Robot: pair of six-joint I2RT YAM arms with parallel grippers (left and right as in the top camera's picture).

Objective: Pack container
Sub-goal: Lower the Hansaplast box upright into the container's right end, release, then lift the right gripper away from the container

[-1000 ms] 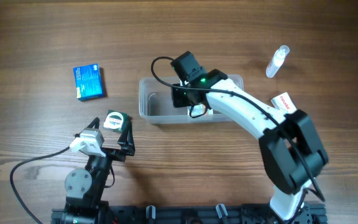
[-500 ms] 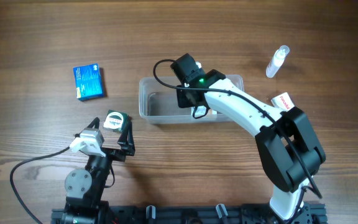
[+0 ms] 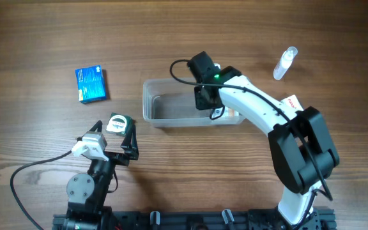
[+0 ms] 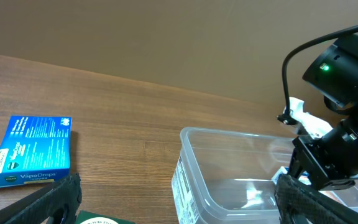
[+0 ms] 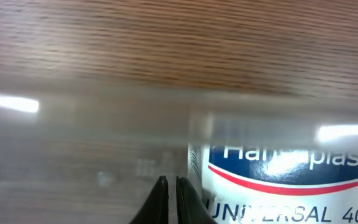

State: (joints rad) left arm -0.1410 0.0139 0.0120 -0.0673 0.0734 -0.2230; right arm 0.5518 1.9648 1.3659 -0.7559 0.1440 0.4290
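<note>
- Fingers (image 4: 48, 200) of the left hand (image 3: 115, 130), nearest the robot's base, stand spread wide with nothing held. A small green box with a round white label lies on the table (image 3: 30, 38) just at their tips.
- Beyond that, mid-table, sits the container (image 3: 165, 120), upright with its mouth open. A Hansaplast box (image 5: 278, 180) already lies in its right end, and the left end looks bare.
- The right hand (image 5: 171, 182) reaches down inside the container beside that box. Its fingertips are drawn almost together with only a slit between them, and they grip nothing.
- The tub looks light and thin-walled, so it would probably flex under a squeeze and slide on the smooth wood if nudged. Its clear plastic is likely slick.
- The rim seems the best hold. One finger inside and one outside the free left short wall, pinching just under the lip, would keep clear of the contents.
- A white box with red lettering (image 3: 292, 104) lies just right of the container, partly under the right arm.
- Farther off, a blue VapoDrops box (image 3: 91, 84) lies well to the left, and a small clear bottle (image 3: 285, 62) lies at far right.
</note>
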